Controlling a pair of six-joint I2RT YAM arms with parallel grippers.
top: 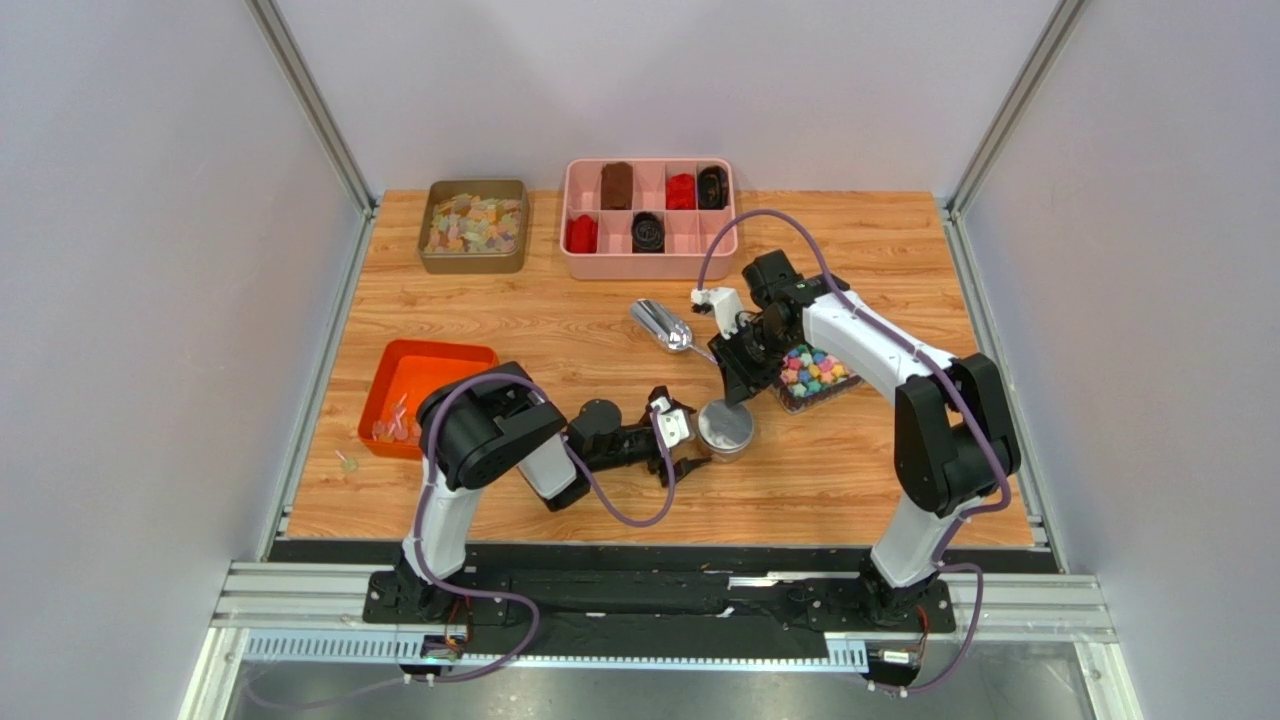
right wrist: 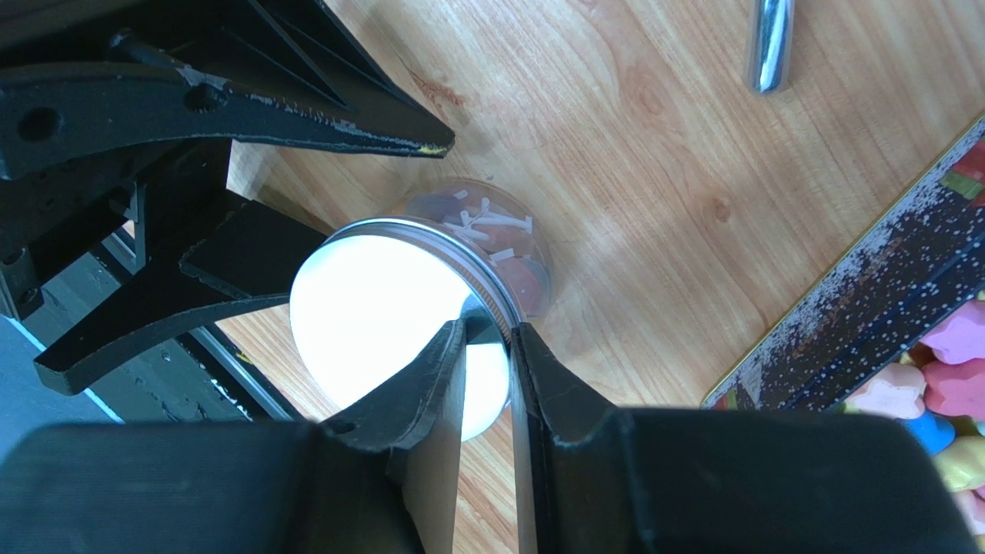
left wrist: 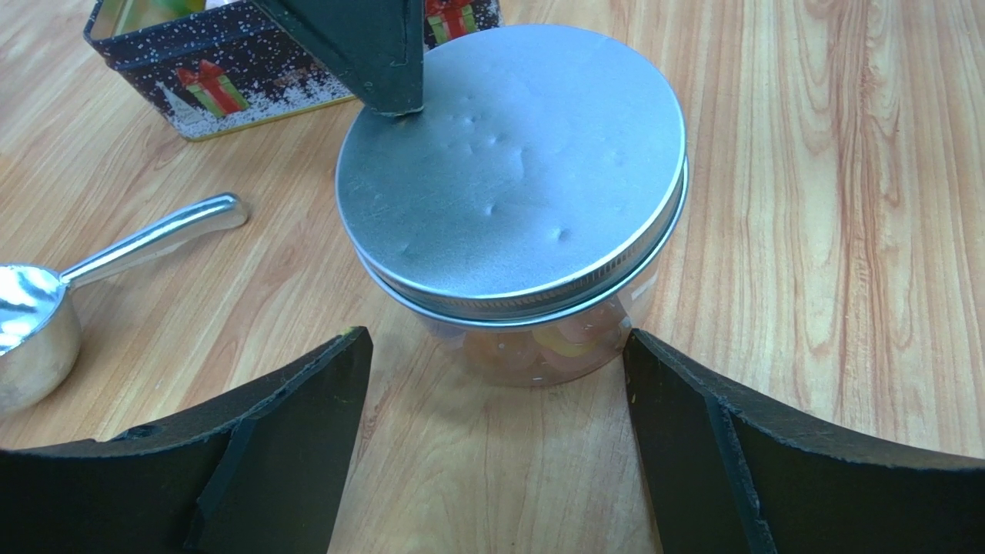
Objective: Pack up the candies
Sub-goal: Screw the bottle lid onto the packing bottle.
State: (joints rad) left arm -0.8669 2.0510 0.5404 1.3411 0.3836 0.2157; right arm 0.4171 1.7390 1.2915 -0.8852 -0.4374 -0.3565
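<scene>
The candies [top: 394, 425] lay in an orange tray [top: 436, 357] by the worktop's [top: 842, 465] left edge. Toward the middle of the front edge stood a clear jar [top: 727, 431] with pinkish pieces inside and its metal lid [left wrist: 509, 162] on top. The right end effector [right wrist: 488, 346] was clamped on the lid's rim. The left end effector [left wrist: 497, 346] stood wide apart, one finger on either side of the jar, touching nothing. A metal scoop [top: 661, 324] lay just behind.
</scene>
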